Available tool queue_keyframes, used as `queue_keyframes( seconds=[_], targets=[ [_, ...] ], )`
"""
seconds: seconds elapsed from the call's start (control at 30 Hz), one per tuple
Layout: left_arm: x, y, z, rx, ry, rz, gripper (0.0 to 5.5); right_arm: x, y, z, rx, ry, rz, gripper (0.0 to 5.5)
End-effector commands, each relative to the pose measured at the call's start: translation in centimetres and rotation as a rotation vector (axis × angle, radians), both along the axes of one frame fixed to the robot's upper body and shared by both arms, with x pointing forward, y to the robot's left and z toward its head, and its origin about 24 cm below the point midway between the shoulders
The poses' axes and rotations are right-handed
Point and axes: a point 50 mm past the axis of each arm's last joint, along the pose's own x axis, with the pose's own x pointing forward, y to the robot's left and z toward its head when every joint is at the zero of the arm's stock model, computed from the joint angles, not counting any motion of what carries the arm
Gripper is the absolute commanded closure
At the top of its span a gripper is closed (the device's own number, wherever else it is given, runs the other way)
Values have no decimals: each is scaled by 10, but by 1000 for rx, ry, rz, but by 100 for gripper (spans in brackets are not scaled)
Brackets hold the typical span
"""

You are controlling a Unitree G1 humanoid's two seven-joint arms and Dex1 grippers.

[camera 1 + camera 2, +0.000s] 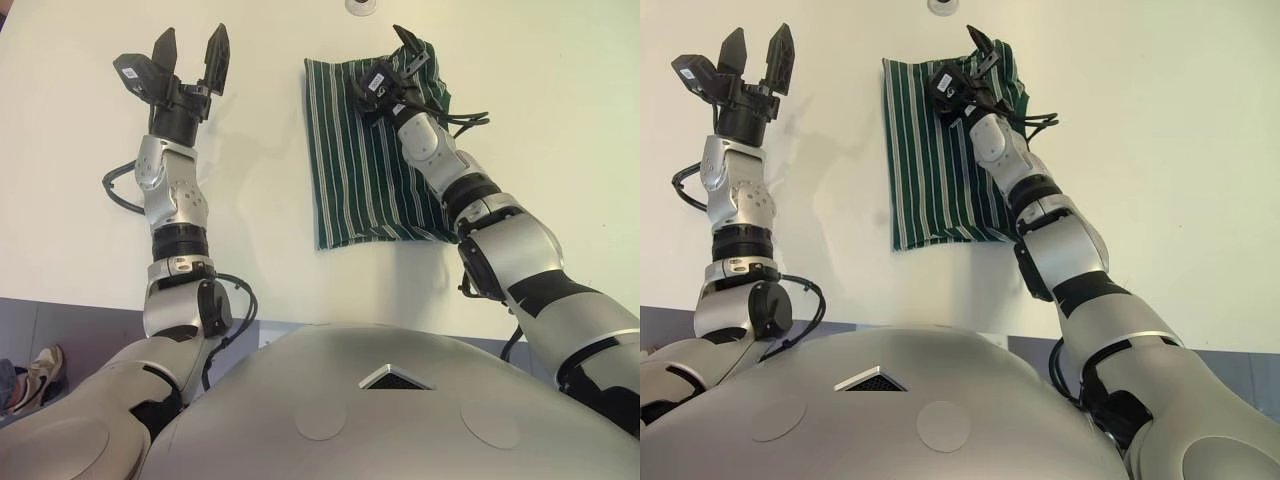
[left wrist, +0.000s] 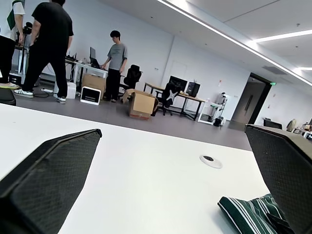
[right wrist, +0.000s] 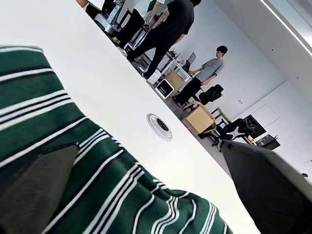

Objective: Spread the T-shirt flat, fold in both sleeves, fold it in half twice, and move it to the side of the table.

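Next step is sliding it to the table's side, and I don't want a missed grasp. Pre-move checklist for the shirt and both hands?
1. T-shirt lies as a compact rectangle: ok.
2. Folded in half twice: cannot tell, the layers are not visible.
3. Right hand over the shirt's far corner: ok.
4. Right hand closed on fabric: not ok, its fingers are spread.
5. Left hand off the shirt: ok, open and apart on its left.
6. Cable port off the shirt: ok, just beyond the far edge.
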Motion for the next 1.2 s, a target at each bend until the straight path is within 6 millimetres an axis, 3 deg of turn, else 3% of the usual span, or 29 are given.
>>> queue_keyframes(
  seconds=[0.03, 0.13, 0.23, 0.4, 0.53, 0.63, 0.73, 0.9, 1.0, 1.2],
  targets=[
    [-4, -3, 0, 48, -16, -2, 10, -4, -4, 0, 88, 17, 1, 12],
    [-7, -5, 2, 78, -38, -8, 10, -5, -3, 15, 205, -38, 44, 12],
    [-13, -10, 8, 162, -92, -4, 10, -9, -10, 43, 424, -126, 91, 12],
    [-29, -31, 24, 374, -257, -21, 10, -28, -44, 81, 590, -200, 180, 12],
    [-55, -57, 29, 602, -412, -153, 10, -61, -78, 88, 365, -145, 367, 12],
    [-73, -71, 21, 836, -487, -275, 10, -104, -98, 88, 104, -37, 586, 12],
    [-89, -76, 7, 1041, -522, -385, 10, -139, -128, 87, -142, 120, 692, 12],
    [-123, -74, 14, 1012, -562, -526, 10, -154, -180, 98, -310, 275, 613, 12],
    [-136, -63, 10, 1050, -498, -614, 10, -166, -183, 89, -304, 372, 651, 12],
    [-153, -47, -23, 1192, -340, -833, 10, -183, -181, 45, -375, 564, 707, 12]
  ],
)
